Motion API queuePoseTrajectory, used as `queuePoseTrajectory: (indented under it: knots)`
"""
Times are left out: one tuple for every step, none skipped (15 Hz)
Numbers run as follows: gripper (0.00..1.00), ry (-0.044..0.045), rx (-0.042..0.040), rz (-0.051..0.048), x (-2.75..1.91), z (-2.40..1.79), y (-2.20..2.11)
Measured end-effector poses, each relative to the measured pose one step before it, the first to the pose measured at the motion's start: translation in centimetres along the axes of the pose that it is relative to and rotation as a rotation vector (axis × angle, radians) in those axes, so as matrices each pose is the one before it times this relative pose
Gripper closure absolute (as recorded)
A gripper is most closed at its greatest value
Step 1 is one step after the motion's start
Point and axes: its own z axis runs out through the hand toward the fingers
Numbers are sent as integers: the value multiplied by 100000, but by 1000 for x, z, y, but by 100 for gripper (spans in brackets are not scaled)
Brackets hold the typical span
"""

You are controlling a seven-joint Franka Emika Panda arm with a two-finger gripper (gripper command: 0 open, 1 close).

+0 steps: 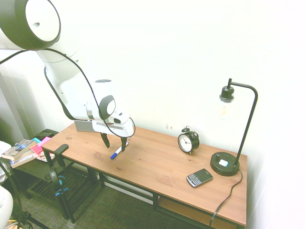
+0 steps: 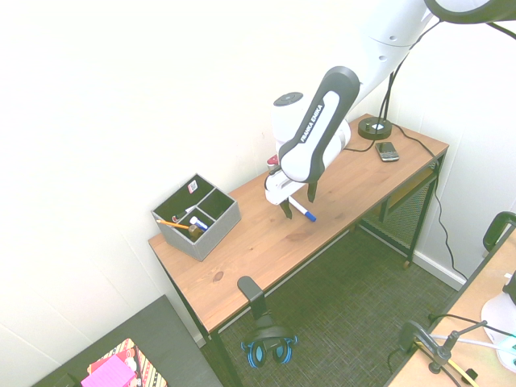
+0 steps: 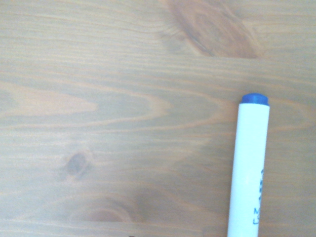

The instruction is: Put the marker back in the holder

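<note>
marker (image 1: 116, 152): slim white pen, blue cap, lying flat on desk (image 1: 162, 164). likely light, rigid, smooth and prone to roll; best pinched mid-barrel. gripper (image 1: 114, 142): jaws open, straddling it.

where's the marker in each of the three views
First exterior view: the marker lies flat on the wooden desk, left of centre, under the open gripper.
Second exterior view: the marker lies mid-desk, below the gripper, right of the grey holder.
Wrist view: the marker rises from the bottom edge at right, blue end up, on bare wood.
Shared landmark: the gripper straddling the marker in both exterior views.
</note>
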Motion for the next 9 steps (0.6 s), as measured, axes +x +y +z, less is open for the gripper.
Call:
queuePoseTrajectory:
  knots:
    - [100,-212,129,459,-26,108,-4]
    - [100,-265,18,525,51,121,74]
    - [100,-224,20,469,29,61,37]
    - [100,-275,113,380,-3,29,8]
    - [100,-192,83,199,14,17,16]
    - [100,-173,-102,210,6,98,44]
    - [100,-241,-173,268,-3,153,61]
    - [100,-267,-182,185,-34,162,47]
    - [100,-223,-282,145,-39,190,86]
